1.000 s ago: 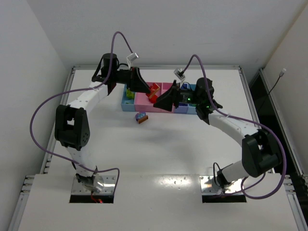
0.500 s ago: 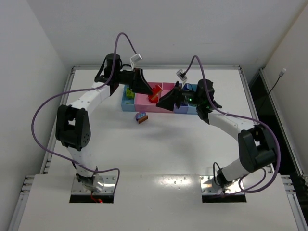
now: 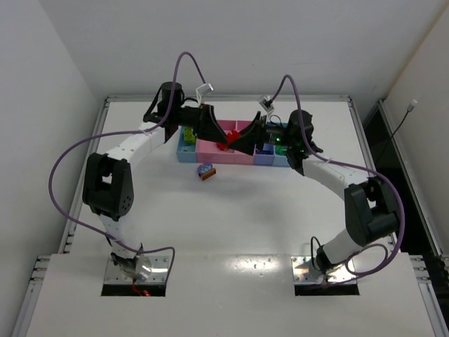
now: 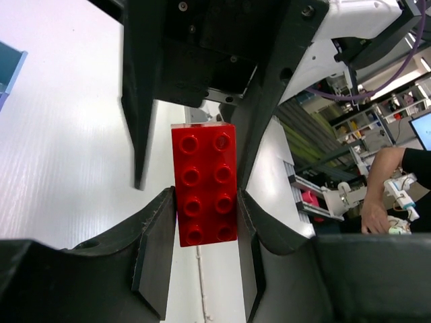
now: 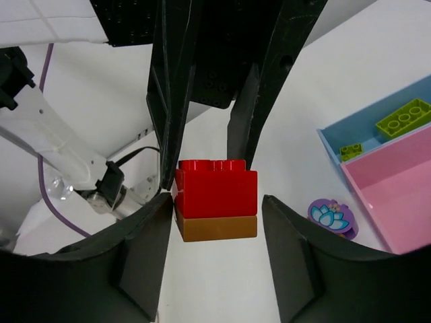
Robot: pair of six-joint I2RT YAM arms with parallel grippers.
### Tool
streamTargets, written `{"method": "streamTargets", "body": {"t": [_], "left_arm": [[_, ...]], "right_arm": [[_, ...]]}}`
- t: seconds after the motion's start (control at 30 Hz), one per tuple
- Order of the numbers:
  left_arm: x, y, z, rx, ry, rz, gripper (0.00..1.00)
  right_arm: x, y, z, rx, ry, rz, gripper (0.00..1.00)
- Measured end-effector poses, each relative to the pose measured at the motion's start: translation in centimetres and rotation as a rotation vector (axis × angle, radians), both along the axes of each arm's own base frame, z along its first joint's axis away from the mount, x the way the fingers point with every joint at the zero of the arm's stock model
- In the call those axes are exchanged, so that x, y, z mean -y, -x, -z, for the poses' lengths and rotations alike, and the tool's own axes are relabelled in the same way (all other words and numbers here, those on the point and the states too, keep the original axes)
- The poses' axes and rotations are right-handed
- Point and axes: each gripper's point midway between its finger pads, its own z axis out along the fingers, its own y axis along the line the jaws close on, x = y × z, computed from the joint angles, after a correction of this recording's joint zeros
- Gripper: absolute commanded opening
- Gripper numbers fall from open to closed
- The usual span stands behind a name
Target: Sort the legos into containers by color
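My left gripper (image 3: 222, 139) is shut on a red lego (image 3: 226, 145) and holds it in the air above the pink bin (image 3: 210, 152) of the containers. In the left wrist view (image 4: 205, 202) both pads press the red lego's (image 4: 204, 185) long sides. My right gripper (image 3: 238, 142) faces it head-on. In the right wrist view (image 5: 215, 202) the jaws stand open around the red lego (image 5: 217, 192), which has an orange-brown layer under it. The left pad is next to the lego and the right pad is clear of it.
The left light-blue bin (image 3: 184, 147) holds lime-green and yellow legos (image 5: 403, 116). Blue and green legos sit in the periwinkle bin (image 3: 264, 157) and the right light-blue bin behind my right arm. A purple flower piece (image 3: 205, 170) lies on the table in front of the bins.
Both grippers have closed in on each other over the bins. The left moved right with the red lego, and the right moved toward the far side of the table until its open jaws flank the lego.
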Motion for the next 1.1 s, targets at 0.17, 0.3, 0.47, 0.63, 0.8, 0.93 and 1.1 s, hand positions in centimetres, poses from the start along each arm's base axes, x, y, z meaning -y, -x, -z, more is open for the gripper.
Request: {"method": "streamTargets", "body": {"t": [0.17, 0.3, 0.47, 0.63, 0.8, 0.93, 1.1], "left_arm": [[-0.1, 0.0, -0.1, 0.018, 0.007, 0.005, 0.0], [-0.1, -0.1, -0.1, 0.026, 0.008, 0.0, 0.0], [-0.4, -0.4, -0.1, 0.025, 0.008, -0.008, 0.0], [-0.9, -0.6, -0.1, 0.024, 0.01, -0.013, 0.0], [-2.0, -1.3, -0.4, 0.02, 0.01, -0.037, 0.0], [-4.7, -3.6, -1.0, 0.039, 0.011, -0.123, 0.0], [-6.1, -4.6, -1.0, 0.047, 0.01, -0.166, 0.0]], "right_arm": [[-0.1, 0.2, -0.2, -0.007, -0.009, -0.028, 0.17], [-0.1, 0.2, -0.2, -0.018, -0.011, -0.052, 0.03], [-0.1, 0.3, -0.3, -0.018, -0.014, -0.06, 0.0], [-0.2, 0.1, -0.2, -0.014, -0.015, -0.048, 0.0], [0.3, 1.7, 1.1, -0.021, 0.007, -0.065, 0.0], [1.1, 3.0, 2.6, -0.029, 0.046, -0.081, 0.0], [2.0, 3.6, 3.5, -0.026, 0.078, -0.076, 0.0]]}}
